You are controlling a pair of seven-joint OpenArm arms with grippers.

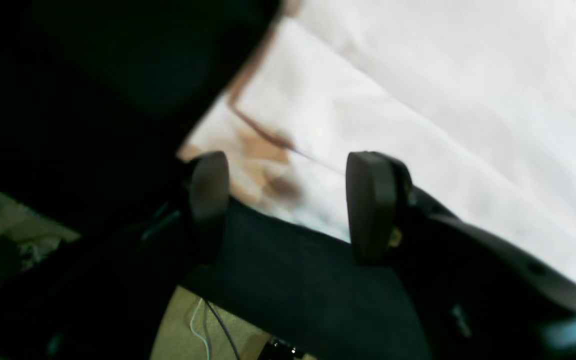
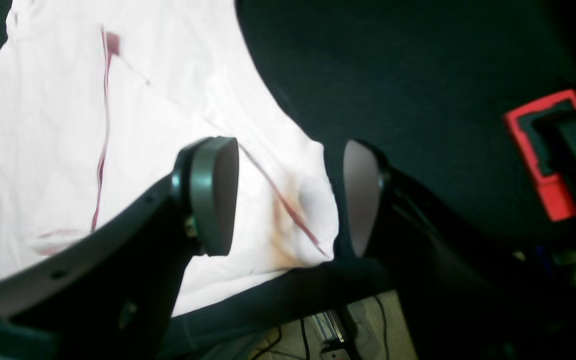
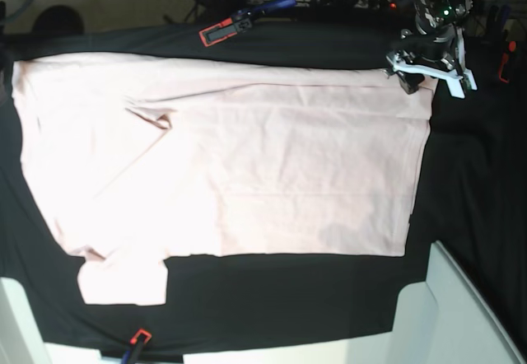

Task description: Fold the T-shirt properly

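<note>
Shirt [image 3: 247,166] lies spread across the black-covered bench [image 3: 461,183], plain side up. Looks like one long fold is in: the far edge runs straight w/ a doubled layer along it, one sleeve [image 3: 123,280] sticks out at the near left corner. A small tuck [image 3: 152,119] sits upper left. So roughly early-to-mid: cross folds and the loose sleeve are not yet dealt with, as far as I can judge.

Tools: left tool [image 1: 288,200] is open, pads well apart, nothing between them, hovering over a shirt corner at the bench edge. Right tool [image 2: 290,195] is also open and empty, over another shirt corner w/ a dark seam line showing.

Hard to read: only one arm shows in base view, at the far right corner [image 3: 430,66]; the other is out of frame. Both wrist views are blurred and blown out, so fabric layers can't be counted. Print side hidden. Brownish patch by each corner: shadow or stain, can't tell. Clamps [image 3: 221,30] hold the cover at the far edge.
</note>
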